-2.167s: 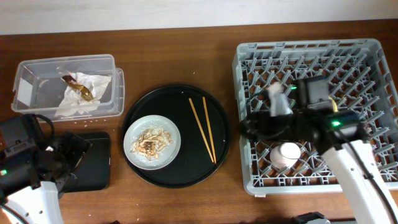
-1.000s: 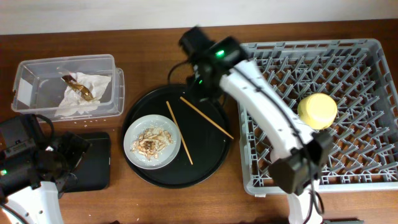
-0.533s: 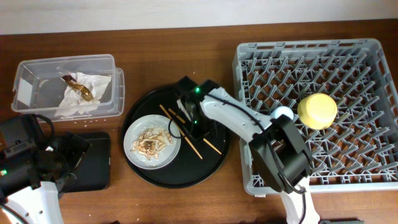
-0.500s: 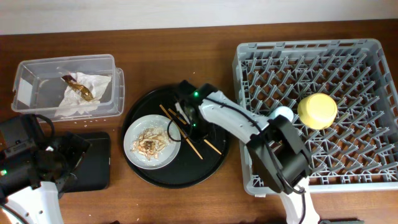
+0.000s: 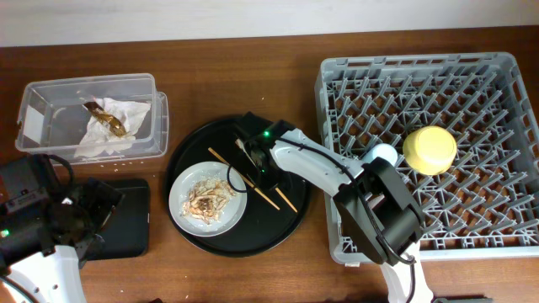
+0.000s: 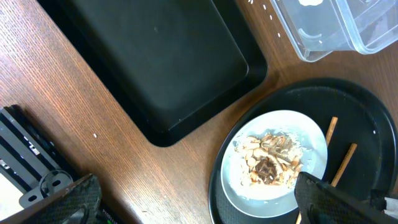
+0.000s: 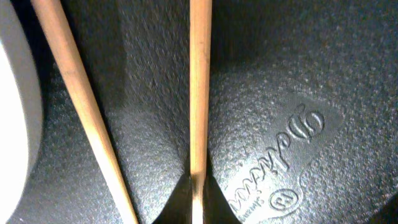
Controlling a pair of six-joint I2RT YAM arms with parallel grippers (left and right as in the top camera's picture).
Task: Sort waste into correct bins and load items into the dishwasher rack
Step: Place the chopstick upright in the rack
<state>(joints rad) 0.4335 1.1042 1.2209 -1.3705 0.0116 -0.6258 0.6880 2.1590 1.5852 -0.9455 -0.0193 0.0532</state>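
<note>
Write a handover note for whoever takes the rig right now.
Left gripper: open, empty, above the table edge between the flat black tray and the plate.
Right gripper: shut on one chopstick lying on the round black tray; the second chopstick lies beside it.
Done: napkin in the clear tub; yellow bowl and light-blue cup in the rack. Pink cup not visible.
Left: both chopsticks into the rack, food scraps off the plate into a bin, then the plate into the rack.
</note>
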